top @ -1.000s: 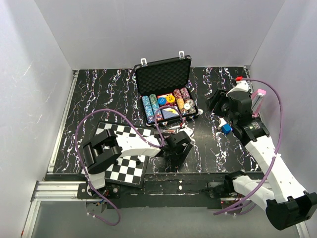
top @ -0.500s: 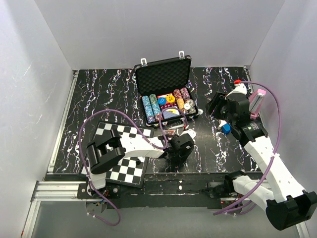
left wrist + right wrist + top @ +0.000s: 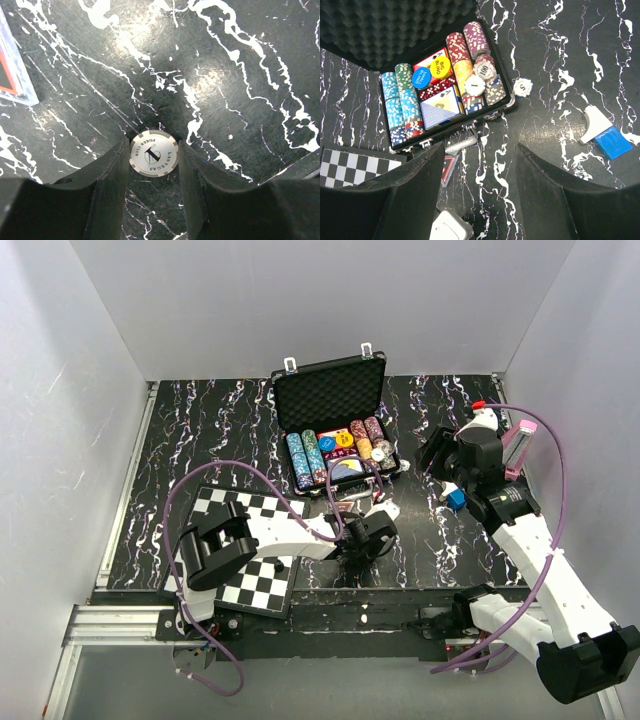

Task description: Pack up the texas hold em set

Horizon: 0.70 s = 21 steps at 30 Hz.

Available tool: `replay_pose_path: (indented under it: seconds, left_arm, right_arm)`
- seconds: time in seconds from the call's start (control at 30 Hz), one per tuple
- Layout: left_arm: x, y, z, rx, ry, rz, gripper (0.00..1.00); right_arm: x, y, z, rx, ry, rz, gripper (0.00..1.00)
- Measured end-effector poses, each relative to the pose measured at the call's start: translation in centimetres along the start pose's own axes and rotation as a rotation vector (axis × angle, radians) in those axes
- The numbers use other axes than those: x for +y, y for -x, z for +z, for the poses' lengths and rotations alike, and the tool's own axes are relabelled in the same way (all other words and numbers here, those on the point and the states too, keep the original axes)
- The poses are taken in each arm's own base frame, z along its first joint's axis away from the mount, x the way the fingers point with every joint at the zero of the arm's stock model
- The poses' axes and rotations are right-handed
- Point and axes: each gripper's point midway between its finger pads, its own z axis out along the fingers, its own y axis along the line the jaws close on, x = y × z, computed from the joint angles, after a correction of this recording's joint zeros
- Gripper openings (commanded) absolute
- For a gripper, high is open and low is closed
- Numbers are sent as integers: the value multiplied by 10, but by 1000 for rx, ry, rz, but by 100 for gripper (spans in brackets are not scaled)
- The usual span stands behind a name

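On bare table [image 3: 240,100] near the briefcase [image 3: 330,390], left hand [image 3: 153,150] pinches white chip [image 3: 153,161] edgewise; right hand [image 3: 480,147] is spread.

Reads POKER CLUB and LAS VEGAS around a 1 on the white chip [image 3: 152,159] — BIG BLIND on the yellow button [image 3: 441,68], SMALL BLIND on the blue button [image 3: 421,77], 100 on a grey-edged chip [image 3: 484,69].

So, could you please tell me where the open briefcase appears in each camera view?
Top external: briefcase, far centre of the table.
Left wrist: not in it.
Right wrist: upper left, lid open.
Shared landmark, top and right wrist: chessboard, near-left of the briefcase.
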Motion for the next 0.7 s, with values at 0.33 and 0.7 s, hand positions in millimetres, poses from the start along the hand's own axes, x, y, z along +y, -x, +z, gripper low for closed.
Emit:
replay_pose_path:
  seconds: [0.33, 0.7]
  left_arm:
    - [7, 45, -42, -158, 0, 19, 20]
    - [18, 84, -94, -396, -88, 76, 20]
  right_arm:
    - [-15, -13, 15, 61, -5, 38, 63]
    - [-9, -99, 30, 501, 342, 257, 48]
